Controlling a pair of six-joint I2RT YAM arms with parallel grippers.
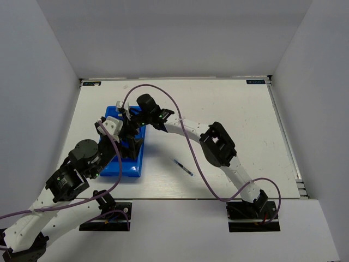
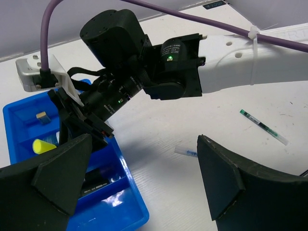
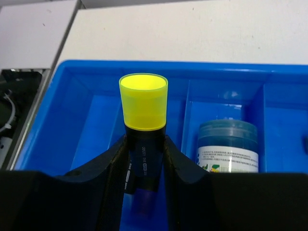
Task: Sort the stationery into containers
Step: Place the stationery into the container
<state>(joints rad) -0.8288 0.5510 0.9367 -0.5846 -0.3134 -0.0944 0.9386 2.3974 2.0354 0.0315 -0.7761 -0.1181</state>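
1. Gripped the yellow-capped highlighter point(image 3: 143, 103) by its black barrel in the right gripper point(image 3: 144, 147), over a compartment of the blue tray point(image 3: 226, 77).
2. Sat in the next compartment to the right: round tin point(image 3: 227, 147).
3. Hung the left gripper point(image 2: 144, 168) with fingers spread wide and holding nothing, by the tray's corner.
4. Lay on the white table point(image 1: 234, 109), apart from the tray: thin pen point(image 1: 183, 167).

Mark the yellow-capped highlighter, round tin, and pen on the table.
yellow-capped highlighter point(image 3: 143, 115): right wrist view, yellow cap
round tin point(image 3: 227, 147): right wrist view, side wall
pen point(image 1: 183, 167): top external view, mid-barrel
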